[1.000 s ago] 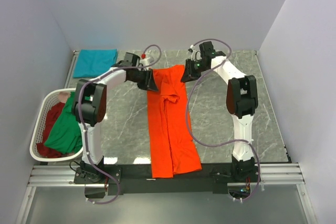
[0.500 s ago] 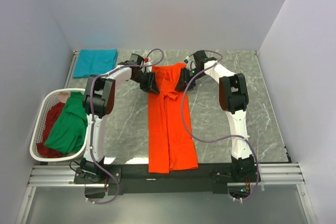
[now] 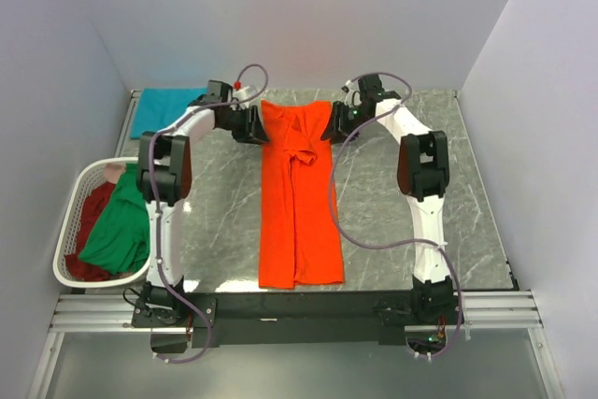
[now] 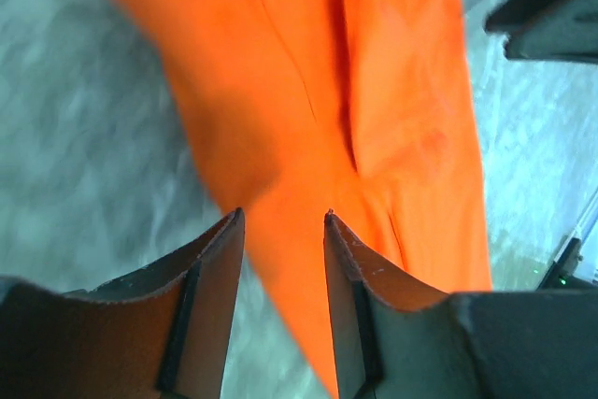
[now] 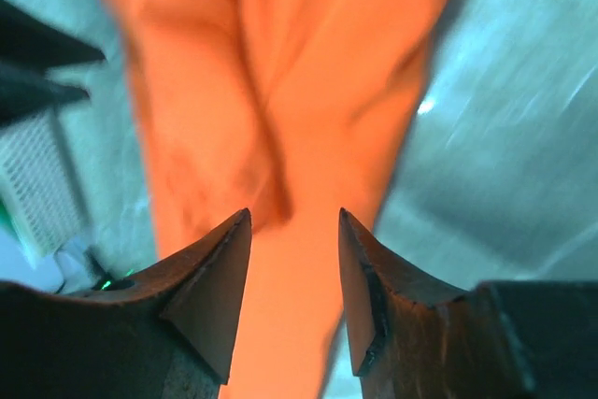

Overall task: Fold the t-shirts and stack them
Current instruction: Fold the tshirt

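Seen from above, the orange t-shirt (image 3: 297, 203) lay straight down the middle of the marble surface (image 3: 411, 231). A second before, it had slanted only slightly, its hem spilling over the near edge. Now it was drawn back toward the top of the frame and lay flat. The left gripper (image 3: 252, 125) and right gripper (image 3: 330, 124) sat at its upper corners, jaws parted. The shirt looked ready for folding.

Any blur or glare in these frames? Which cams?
Top external: sharp and evenly lit, with a pale sheen on the table near its front edge. Left wrist: orange t-shirt smeared, tool fingers crisp. Right wrist: the cloth is soft too, and there is bright glare on the table at top right.
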Robot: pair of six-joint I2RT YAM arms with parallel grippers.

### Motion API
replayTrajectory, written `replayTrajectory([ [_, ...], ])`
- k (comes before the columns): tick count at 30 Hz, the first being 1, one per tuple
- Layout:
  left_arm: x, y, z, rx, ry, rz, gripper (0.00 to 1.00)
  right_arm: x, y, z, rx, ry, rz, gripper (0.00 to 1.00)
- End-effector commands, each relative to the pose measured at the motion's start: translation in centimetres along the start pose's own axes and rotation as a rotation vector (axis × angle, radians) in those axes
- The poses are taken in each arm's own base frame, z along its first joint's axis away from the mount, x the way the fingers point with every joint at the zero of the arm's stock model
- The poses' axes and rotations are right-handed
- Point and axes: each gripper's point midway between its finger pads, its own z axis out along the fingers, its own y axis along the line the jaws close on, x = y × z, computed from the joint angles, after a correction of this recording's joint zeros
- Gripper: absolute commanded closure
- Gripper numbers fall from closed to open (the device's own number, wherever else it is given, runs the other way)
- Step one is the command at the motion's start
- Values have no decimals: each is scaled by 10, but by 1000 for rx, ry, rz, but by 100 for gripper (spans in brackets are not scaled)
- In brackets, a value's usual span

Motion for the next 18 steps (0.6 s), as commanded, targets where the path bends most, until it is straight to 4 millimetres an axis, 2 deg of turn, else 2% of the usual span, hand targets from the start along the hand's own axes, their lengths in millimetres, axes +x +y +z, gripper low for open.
replayTrajectory([
  [1,-18,-60,-53,65,-95,130,55,-1,83,-73,-169,-67,-119,51],
  [2,10,-55,-48,73,-50,92,55,21,77,-67,-179,-14,-75,53],
  [3,18,-70,-54,96,-46,101,55,31,80,-68,-201,8,-61,54],
  [4,30,-72,-54,104,-32,73,56,43,82,-66,-217,36,-39,55],
  [5,54,-67,-49,108,3,32,57,62,81,-64,-231,82,-9,57],
  [7,70,-79,-49,145,18,-14,57,85,80,-54,-229,138,-12,58],
  [8,88,-75,-45,149,47,-51,57,98,75,-48,-219,169,9,59],
  [10,99,-75,-39,160,66,-84,58,109,74,-38,-225,192,36,59],
  [13,107,-69,-30,154,89,-95,58,122,63,-22,-211,217,64,59],
  [18,114,-52,-12,133,138,-142,59,125,39,-3,-154,231,83,61],
])
